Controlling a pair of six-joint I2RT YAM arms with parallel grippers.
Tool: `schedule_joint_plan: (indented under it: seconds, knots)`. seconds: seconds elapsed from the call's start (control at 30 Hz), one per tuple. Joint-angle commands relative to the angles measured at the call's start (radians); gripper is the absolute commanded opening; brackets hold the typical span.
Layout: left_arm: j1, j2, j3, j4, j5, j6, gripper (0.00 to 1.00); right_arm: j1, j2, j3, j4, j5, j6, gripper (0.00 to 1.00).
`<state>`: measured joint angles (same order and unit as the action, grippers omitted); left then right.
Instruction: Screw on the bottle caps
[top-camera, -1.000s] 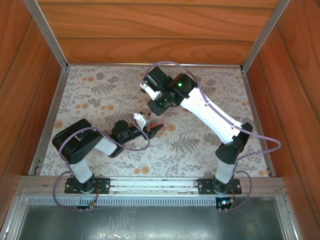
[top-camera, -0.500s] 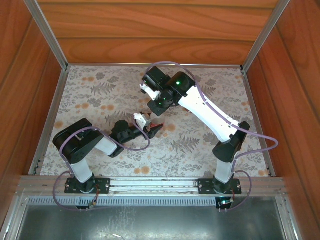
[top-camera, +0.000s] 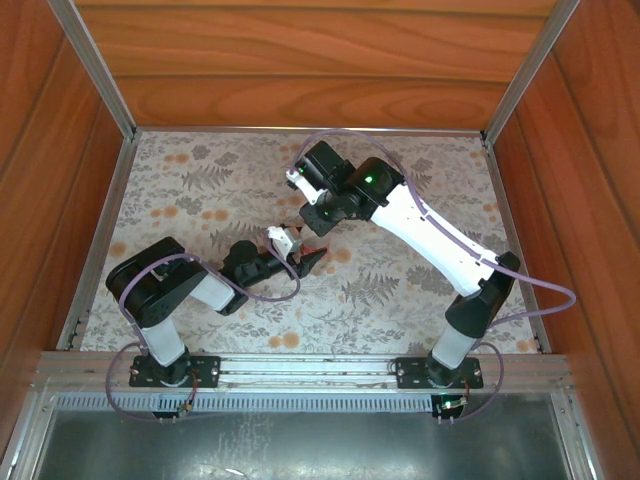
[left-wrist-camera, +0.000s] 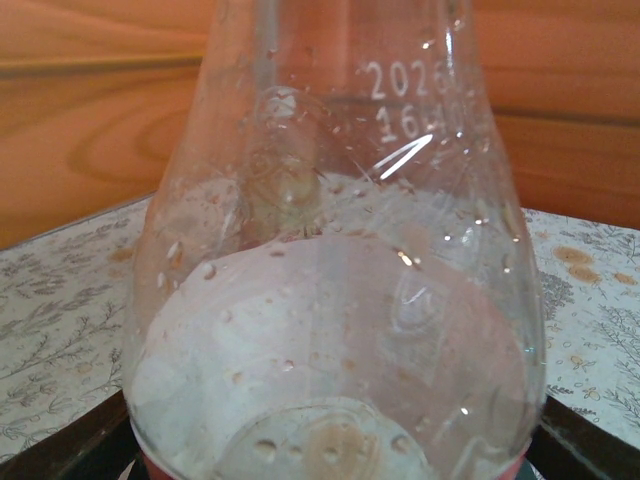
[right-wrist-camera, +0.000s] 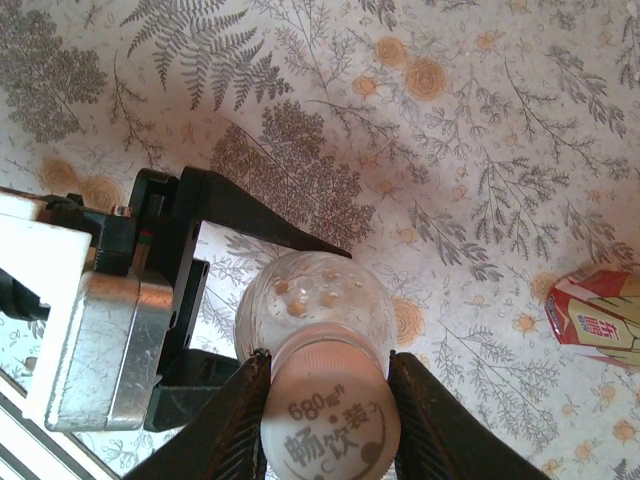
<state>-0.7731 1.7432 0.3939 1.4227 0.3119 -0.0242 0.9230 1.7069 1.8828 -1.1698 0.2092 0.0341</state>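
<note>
The clear bottle (left-wrist-camera: 330, 300) stands upright between the dark fingers (left-wrist-camera: 60, 450) of my left gripper (top-camera: 300, 258), which is shut on it low down, by its red label (top-camera: 314, 250). From above, the bottle (right-wrist-camera: 310, 300) shows with the left gripper's black fingers (right-wrist-camera: 250, 215) on either side. A pink bottle cap (right-wrist-camera: 330, 425) with printed characters sits over the neck and hides the mouth. My right gripper (right-wrist-camera: 330, 415) is shut on this cap, and it hangs directly over the bottle (top-camera: 313, 218).
A red-and-cream labelled thing (right-wrist-camera: 595, 320) lies on the floral tablecloth (right-wrist-camera: 450, 150), cut off by the right wrist view's right edge; what it is cannot be told. Wooden walls (top-camera: 320, 60) and metal rails (top-camera: 100, 230) enclose the table.
The right arm's elbow and forearm have swung to the right and its wrist has turned over the bottle. The left arm and the bottle have stayed put.
</note>
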Motion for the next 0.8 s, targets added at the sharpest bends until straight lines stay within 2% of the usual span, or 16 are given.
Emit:
schedule_joint_plan:
  seconds: [0.0,0.5,0.77]
  knots:
    - [-0.008,0.031,-0.007,-0.102,0.006,-0.020,0.71,0.005,-0.018,-0.040,0.008,0.004,0.018,0.34]
    - [-0.008,0.034,-0.008,-0.100,0.001,-0.033,0.71,0.005,-0.097,-0.123,0.091,0.029,0.029,0.35]
    - [-0.008,0.033,-0.003,-0.101,0.005,-0.029,0.70,0.005,-0.086,-0.140,0.104,0.021,0.024,0.35]
